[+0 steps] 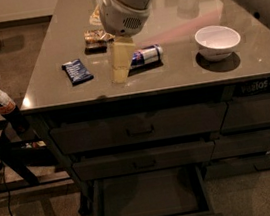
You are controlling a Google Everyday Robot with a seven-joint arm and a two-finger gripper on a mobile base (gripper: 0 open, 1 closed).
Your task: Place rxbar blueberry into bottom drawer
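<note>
The rxbar blueberry (77, 71), a small flat dark-blue wrapper with pale print, lies on the grey countertop near its left front. My gripper (120, 74) hangs from the white arm just right of the bar, well above the counter and apart from the bar, with a gap of bare counter between them. The bottom drawer (149, 197) of the dark cabinet's centre stack stands pulled out below, its dark flat interior showing nothing inside.
A blue-and-silver drink can (146, 57) lies on its side right behind the gripper. A brownish crinkly snack packet (96, 37) sits farther back. A white bowl (217, 41) stands at the right. A black stand with a bottle (4, 105) is left of the cabinet.
</note>
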